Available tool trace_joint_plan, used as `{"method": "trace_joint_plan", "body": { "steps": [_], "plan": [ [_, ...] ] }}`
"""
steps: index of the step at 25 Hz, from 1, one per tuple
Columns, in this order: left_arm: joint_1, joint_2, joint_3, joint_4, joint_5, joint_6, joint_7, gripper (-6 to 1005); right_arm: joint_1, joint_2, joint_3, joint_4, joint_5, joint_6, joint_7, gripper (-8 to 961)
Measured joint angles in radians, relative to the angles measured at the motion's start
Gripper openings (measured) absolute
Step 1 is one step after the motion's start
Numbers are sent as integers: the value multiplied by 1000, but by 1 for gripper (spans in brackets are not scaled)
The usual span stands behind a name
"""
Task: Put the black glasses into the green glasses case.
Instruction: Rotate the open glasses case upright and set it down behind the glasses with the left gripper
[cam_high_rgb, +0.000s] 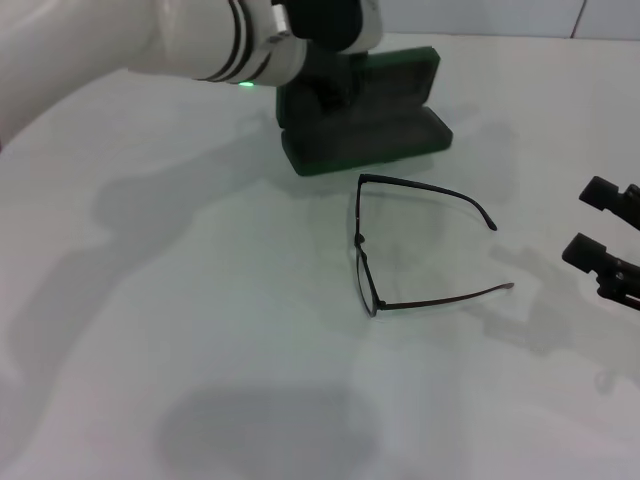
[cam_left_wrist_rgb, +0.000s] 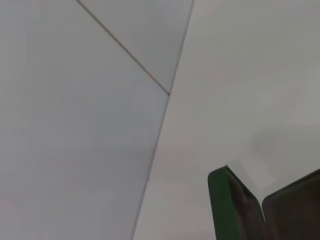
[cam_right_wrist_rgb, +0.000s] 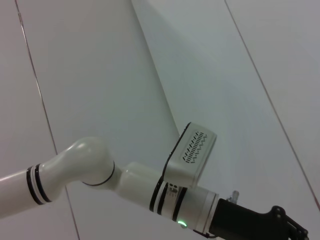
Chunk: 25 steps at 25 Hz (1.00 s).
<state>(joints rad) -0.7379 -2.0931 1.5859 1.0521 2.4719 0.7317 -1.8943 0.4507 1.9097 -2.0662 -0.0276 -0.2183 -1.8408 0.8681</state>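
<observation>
The left gripper (cam_high_rgb: 325, 75) sits at the open green glasses case (cam_high_rgb: 385, 135); its grip can't be told. The black glasses (cam_high_rgb: 400, 245) lie unfolded on the white table (cam_high_rgb: 200, 350), just before the case. The right gripper (cam_high_rgb: 598, 222) waits at the right edge, fingers apart.

The left gripper is at the open green glasses case (cam_high_rgb: 365, 135), toward the far edge of the white table, with the black glasses (cam_high_rgb: 400, 245) unfolded nearer mid-surface. Whether the gripper holds the case can't be told.

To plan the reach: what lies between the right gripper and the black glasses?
Only bare white table, in the head view, between the right gripper and the black glasses.
</observation>
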Motion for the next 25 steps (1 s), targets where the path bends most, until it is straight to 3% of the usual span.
{"method": "trace_joint_plan", "body": {
  "steps": [6,14,25],
  "plan": [
    [63,-2,26,-10,-2,-152,60,150,3,0,0,0,0,1,0,887],
    [122,-1,166,-58,-9,-365,105,145,3,0,0,0,1,3,1,887],
    [135,2,267,-76,-59,-422,106,142,3,0,0,0,3,3,2,887]
  ]
}}
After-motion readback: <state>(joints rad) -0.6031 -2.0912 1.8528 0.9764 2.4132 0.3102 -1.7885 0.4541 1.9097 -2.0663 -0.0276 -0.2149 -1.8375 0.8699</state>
